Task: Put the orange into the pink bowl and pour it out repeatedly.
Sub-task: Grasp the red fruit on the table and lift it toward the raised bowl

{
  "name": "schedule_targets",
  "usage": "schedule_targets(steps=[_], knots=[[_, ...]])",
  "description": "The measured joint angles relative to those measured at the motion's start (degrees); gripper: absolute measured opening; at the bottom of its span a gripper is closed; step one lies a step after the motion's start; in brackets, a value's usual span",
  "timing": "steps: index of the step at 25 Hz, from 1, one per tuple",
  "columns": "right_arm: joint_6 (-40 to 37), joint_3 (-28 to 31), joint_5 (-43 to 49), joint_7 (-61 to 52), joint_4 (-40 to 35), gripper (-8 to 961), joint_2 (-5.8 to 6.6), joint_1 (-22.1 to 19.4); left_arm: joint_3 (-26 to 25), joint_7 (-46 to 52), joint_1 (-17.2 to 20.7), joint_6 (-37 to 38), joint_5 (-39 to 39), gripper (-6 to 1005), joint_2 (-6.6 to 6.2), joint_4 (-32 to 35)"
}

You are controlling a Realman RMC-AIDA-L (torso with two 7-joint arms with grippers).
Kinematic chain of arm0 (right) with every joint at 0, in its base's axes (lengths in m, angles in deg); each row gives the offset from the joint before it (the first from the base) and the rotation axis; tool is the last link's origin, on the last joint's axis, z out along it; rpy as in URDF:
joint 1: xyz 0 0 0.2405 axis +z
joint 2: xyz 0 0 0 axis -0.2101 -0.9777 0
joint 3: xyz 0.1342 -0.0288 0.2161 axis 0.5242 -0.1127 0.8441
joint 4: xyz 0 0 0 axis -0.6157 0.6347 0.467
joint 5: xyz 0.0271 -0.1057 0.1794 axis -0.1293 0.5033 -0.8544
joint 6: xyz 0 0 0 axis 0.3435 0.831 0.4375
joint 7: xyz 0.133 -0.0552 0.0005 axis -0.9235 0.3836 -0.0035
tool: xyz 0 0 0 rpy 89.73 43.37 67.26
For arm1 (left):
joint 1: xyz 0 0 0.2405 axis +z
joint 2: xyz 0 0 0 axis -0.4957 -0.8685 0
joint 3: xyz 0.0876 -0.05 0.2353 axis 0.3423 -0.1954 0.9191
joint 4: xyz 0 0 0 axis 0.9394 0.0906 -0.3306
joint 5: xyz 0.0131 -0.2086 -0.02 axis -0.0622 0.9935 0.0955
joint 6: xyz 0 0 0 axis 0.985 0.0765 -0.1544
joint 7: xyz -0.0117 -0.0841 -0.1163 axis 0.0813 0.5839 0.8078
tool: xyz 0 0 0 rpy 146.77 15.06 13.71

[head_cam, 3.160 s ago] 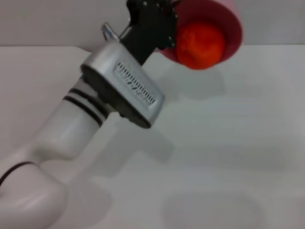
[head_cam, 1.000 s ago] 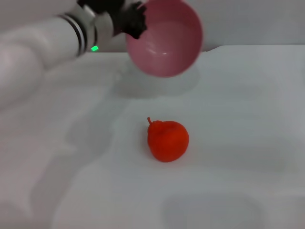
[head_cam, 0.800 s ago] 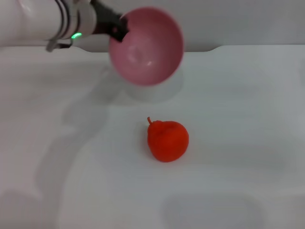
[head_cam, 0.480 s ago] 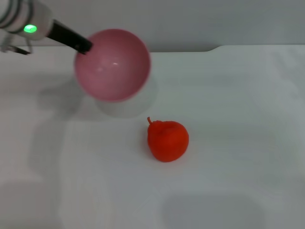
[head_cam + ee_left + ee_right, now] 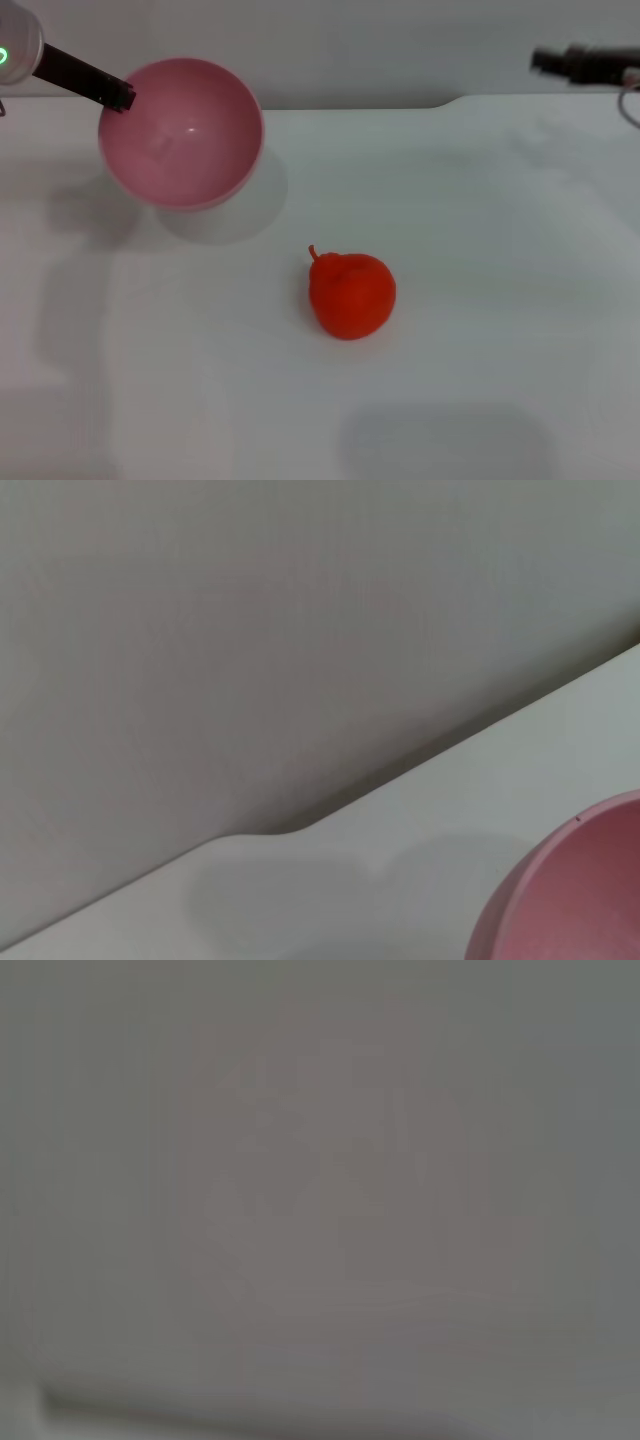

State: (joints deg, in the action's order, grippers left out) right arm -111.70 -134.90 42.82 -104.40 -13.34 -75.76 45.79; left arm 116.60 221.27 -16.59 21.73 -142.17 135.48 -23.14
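The orange (image 5: 350,293) lies on the white table (image 5: 480,250) near the middle, its stem pointing up and left, with nothing touching it. Back and to the left of it is the pink bowl (image 5: 180,130), empty and tilted with its opening toward me. My left gripper (image 5: 122,97) is shut on the bowl's left rim, and only a dark finger (image 5: 80,73) shows. A slice of the same bowl (image 5: 575,890) appears in the left wrist view. My right gripper (image 5: 565,62) pokes in at the far right, well away from both. The right wrist view shows only a grey blur.
A grey wall (image 5: 400,40) runs behind the table's far edge (image 5: 350,104). The bowl's shadow (image 5: 225,215) falls on the table just beside it.
The orange has dropped out of the raised bowl and now rests on the table. My left arm has carried the empty bowl leftward and down. My right arm's tip has come into view.
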Motion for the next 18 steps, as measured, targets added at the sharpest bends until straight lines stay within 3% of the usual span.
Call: schedule_targets(steps=[2, 7, 11, 14, 18], knots=[[-6.1, 0.7, 10.3, -8.3, 2.8, 539, 0.92, 4.7, 0.2, 0.0, -0.2, -0.1, -0.2, 43, 0.11, 0.0], [-20.9, 1.3, 20.5, -10.7, 2.0, 539, 0.72, 11.6, 0.4, -0.1, -0.5, -0.3, -0.3, 44, 0.35, 0.0], [-32.4, 1.1, 21.3, -4.8, -3.1, 540, -1.26, 14.1, 0.5, 0.0, -0.7, -0.5, -0.3, 44, 0.5, -0.1], [-36.0, 0.7, 21.7, -3.6, -5.0, 541, -2.05, 14.7, 0.5, 0.0, -0.8, -0.6, -0.3, 44, 0.57, -0.1], [-40.2, 0.7, 23.7, -0.7, -5.7, 543, -4.38, 16.1, 0.5, 0.0, -1.0, -0.5, -0.3, 44, 0.62, 0.0]])
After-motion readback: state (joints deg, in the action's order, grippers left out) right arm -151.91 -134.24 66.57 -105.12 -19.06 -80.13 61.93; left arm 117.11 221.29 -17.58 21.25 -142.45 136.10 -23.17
